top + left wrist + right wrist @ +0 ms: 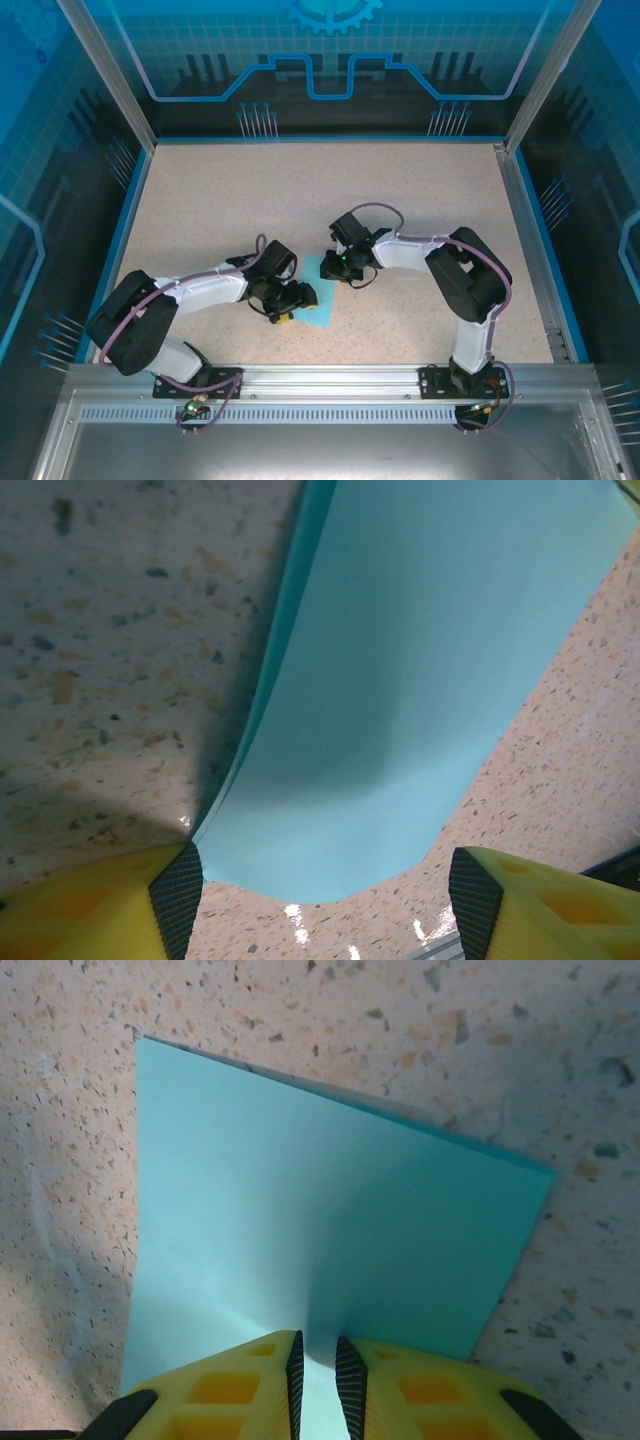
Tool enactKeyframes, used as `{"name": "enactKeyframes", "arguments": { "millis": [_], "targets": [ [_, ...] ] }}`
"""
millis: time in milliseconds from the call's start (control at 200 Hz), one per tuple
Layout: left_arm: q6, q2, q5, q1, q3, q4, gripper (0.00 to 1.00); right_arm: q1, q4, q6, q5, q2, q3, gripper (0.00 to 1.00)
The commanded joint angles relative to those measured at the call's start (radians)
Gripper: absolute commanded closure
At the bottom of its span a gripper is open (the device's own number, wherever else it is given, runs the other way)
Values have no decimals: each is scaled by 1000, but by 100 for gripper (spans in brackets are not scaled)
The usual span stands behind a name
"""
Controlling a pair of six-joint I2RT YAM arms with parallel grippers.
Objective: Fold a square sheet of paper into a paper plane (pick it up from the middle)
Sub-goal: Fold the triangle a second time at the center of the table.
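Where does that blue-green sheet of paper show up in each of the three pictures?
Top external: the sheet of paper sits mid-table, between the left gripper and the right gripper.
Left wrist: it fills the centre and upper right, bowed, its near edge between the open yellow fingers.
Right wrist: centre, its near part beneath that gripper's yellow fingers.
Shared landmark: the speckled beige table.

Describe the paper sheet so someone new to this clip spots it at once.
On the speckled beige table inside the blue-walled enclosure, look to the middle, ahead of the arm bases. The sheet of paper lies between the left gripper, open at one edge, and the right gripper, slightly open over it. Its plain light cyan stands out against the beige top.
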Motion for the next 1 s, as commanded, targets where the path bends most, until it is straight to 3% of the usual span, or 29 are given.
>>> {"name": "enactKeyframes", "arguments": {
  "millis": [0, 535, 995],
  "targets": [
    [23, 8, 38, -3, 29, 43, 31, -6, -25, -8, 55, 96, -49, 78],
    [80, -67, -7, -4, 48, -10, 31, -8, -31, -9, 57, 108, -49, 78],
    [284, 16, -70, 24, 172, -24, 30, -8, -45, -14, 59, 104, -50, 79]
  ]
}}
